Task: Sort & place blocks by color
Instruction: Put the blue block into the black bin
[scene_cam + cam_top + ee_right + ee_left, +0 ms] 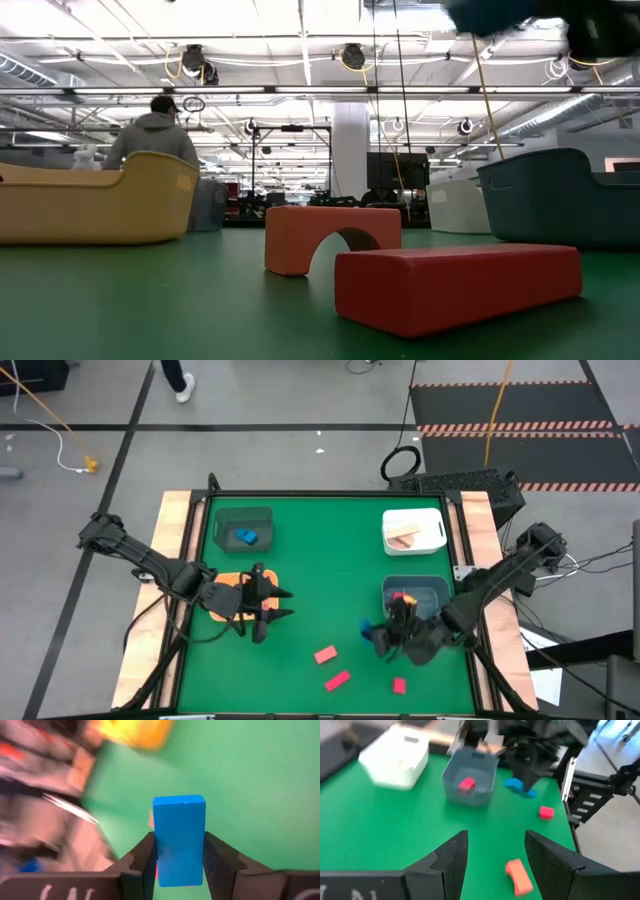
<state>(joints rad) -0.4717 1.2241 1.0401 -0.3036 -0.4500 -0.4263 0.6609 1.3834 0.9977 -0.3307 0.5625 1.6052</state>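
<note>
My right gripper is shut on a blue bar block just off the near-left corner of the grey-blue bin, which holds a red block. My left gripper hangs open beside the orange bin, touching nothing. On the table lie a red arch, a red bar and a small red cube. The dark green bin holds a blue block, and tan pieces lie in the white bin. My right gripper pinches the blue bar between its two fingers, which press on its two long side faces. The bar lies along the fingers, and its free end sticks out past the tips. In the left wrist view the bar shows under the gripper, above the green table.
The bins stand in a rough square: dark green far left, white far right, orange near left, grey-blue near right. Open green table lies between them. The red pieces lie near the near edge. A person stands in the room beyond.
</note>
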